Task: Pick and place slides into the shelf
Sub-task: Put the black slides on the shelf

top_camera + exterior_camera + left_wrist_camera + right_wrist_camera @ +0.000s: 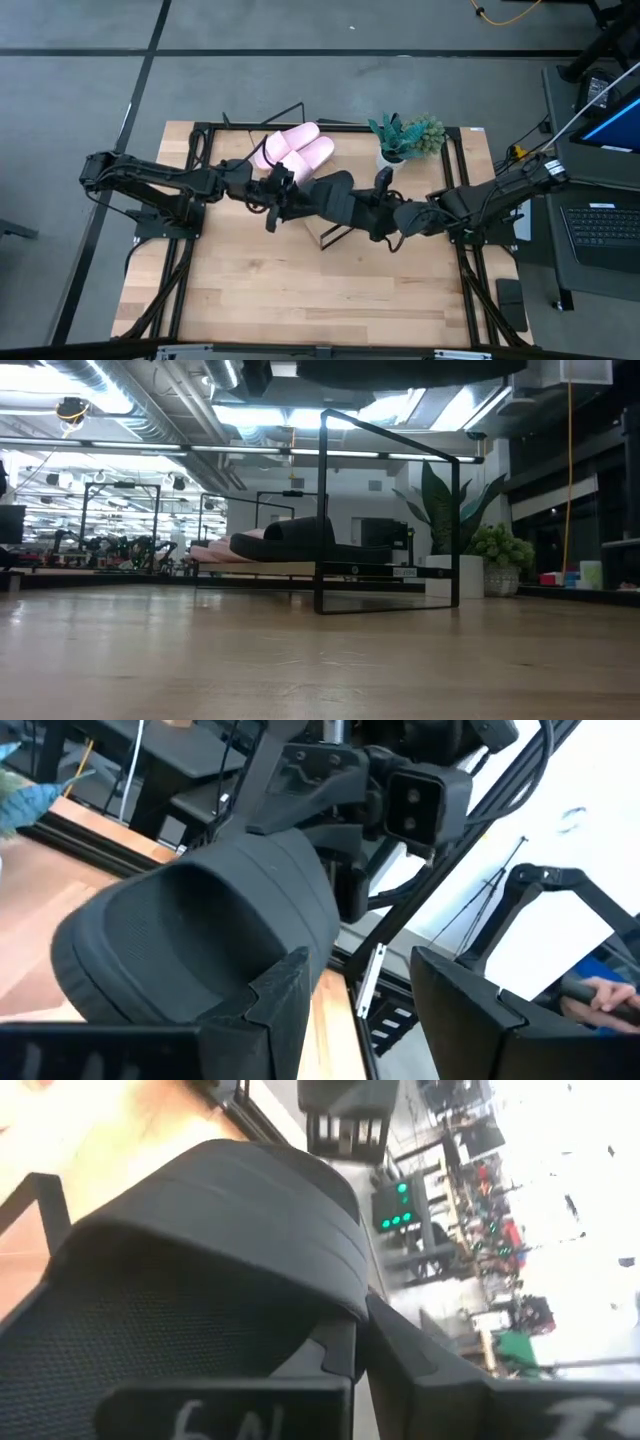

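Observation:
A matte black slide sits between both grippers over the slanted shelf, beside two pale pink slides lying on the board. In the low view the black slide is high above the board, at the top edge. My right gripper comes from the table's right and is shut on it. My left gripper comes from the left and is open, one finger close against the slide's side. A second black slide lies on the board beside the pink ones. My right gripper pinches the black slide between its two fingers at the side edge, where the wide strap comes down to the sole. It comes about level from the table's right. My left gripper: I cannot tell whether its finger touches the slide.
A potted plant in a white pot stands near the table's far right, just behind my right arm. The shelf's black wire frame rises around the slides. Bare wooden tabletop lies toward the near edge.

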